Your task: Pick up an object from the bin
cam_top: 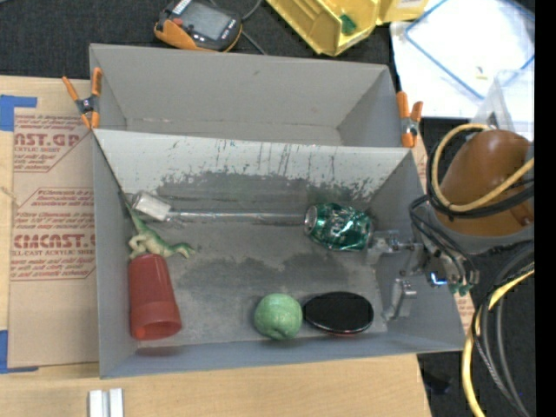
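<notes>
Green crumpled metal can (pixel 340 227) near tool (pixel 400 292)

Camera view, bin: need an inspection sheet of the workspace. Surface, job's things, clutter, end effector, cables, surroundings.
Surface: grey metal bin, floor scuffed and streaked toward the back wall.
Job's things: red cup on its side at left; pale toy lizard above it; long thin rod across the back; crushed green can at right; green apple at front, beside a black oval disc.
Clutter: nothing seen.
End effector: at the bin's right side, just right of the black oval disc; grip state unclear.
Cables: yellow and black cables loop around the wrist.
Surroundings: yellow box and orange-and-black device behind the bin.
</notes>
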Tool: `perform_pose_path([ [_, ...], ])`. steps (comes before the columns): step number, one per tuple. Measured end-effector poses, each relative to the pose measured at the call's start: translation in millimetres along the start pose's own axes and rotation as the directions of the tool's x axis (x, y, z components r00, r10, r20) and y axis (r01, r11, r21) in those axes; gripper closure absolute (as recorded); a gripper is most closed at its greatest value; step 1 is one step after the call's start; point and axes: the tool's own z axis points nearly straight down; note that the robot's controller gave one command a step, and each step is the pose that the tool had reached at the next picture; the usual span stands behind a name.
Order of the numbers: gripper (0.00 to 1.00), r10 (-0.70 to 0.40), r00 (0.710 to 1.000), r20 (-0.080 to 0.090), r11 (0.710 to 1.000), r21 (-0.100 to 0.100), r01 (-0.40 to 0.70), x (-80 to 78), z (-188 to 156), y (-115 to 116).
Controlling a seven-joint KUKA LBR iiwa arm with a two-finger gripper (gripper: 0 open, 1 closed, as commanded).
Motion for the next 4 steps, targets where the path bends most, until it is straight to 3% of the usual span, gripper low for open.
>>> perform_pose_path([
  [1, 0.00, 0.000, 1.000, 0.000, 1.000, 0.000, 0.000, 0.0, 0, 0],
  [2, 0.00, -0.145, 0.989, 0.000, 0.989, 0.000, 0.145, -9.3, 1, 78],
  [3, 0.00, 0.051, 0.999, 0.001, 0.999, 0.000, -0.051, -30.9, 9, 112],
  [4, 0.00, -0.011, 1.000, 0.002, 1.000, 0.000, 0.011, -14.6, 12, 118],
])
